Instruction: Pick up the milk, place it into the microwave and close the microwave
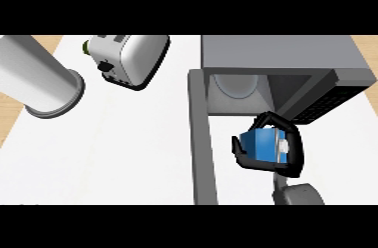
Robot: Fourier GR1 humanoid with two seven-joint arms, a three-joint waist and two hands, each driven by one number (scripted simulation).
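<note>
A blue milk carton (pixel 260 143) with a white cap is held above the counter just in front of the microwave's opening. My right hand (pixel 275 164) is shut on it, fingers and thumb curled round it and hiding part of it. The grey microwave (pixel 284 52) stands at the back right with its cavity open; a pale round turntable (pixel 236 85) shows inside. Its door (pixel 201 142) is swung open and runs toward the near edge, left of the carton. My left hand is out of view.
A white toaster (pixel 129 59) lies at the back, left of the microwave. A large white cylinder (pixel 40 79) stands at the far left. The white counter (pixel 111 152) spreads between them and the door.
</note>
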